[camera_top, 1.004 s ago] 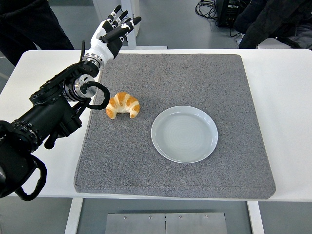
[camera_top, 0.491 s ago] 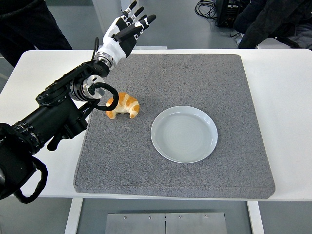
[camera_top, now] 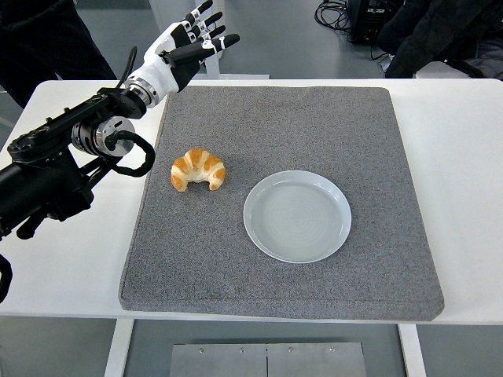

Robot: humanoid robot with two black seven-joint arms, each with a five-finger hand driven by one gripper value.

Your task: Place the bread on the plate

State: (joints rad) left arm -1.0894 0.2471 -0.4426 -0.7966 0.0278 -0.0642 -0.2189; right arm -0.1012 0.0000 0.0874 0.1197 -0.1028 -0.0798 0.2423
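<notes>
Black arm (camera_top: 63, 161) first, reaching in from the left edge over the white table (camera_top: 71, 251) and slanting up toward the far left corner of the grey mat (camera_top: 259, 259). At its end the left hand (camera_top: 179, 49) sits raised above that far edge of the table, white and black, with its fingers (camera_top: 206, 33) stretched out and fanned apart, gripping nothing. A loop of black cable (camera_top: 134, 157) curls off the forearm, just beside the mat's left edge.

Moving right, the bread (camera_top: 198, 169), a golden croissant with its ends curving toward the near side, lies on the mat's left half, well apart from the hand and touching nothing but the mat. Next comes the plate (camera_top: 297, 216), pale blue-grey and round, flat on the mat near its middle and slightly nearer to me than the croissant. A strip of bare mat separates the two; they do not touch, and the plate holds nothing.

Further right the mat runs on bare to its edge, then the white table again. Along the top of the scene, people in dark clothing stand behind the table: one at the far left (camera_top: 47, 39), another at the far right (camera_top: 440, 31), near some black cables (camera_top: 338, 14) on the floor.
</notes>
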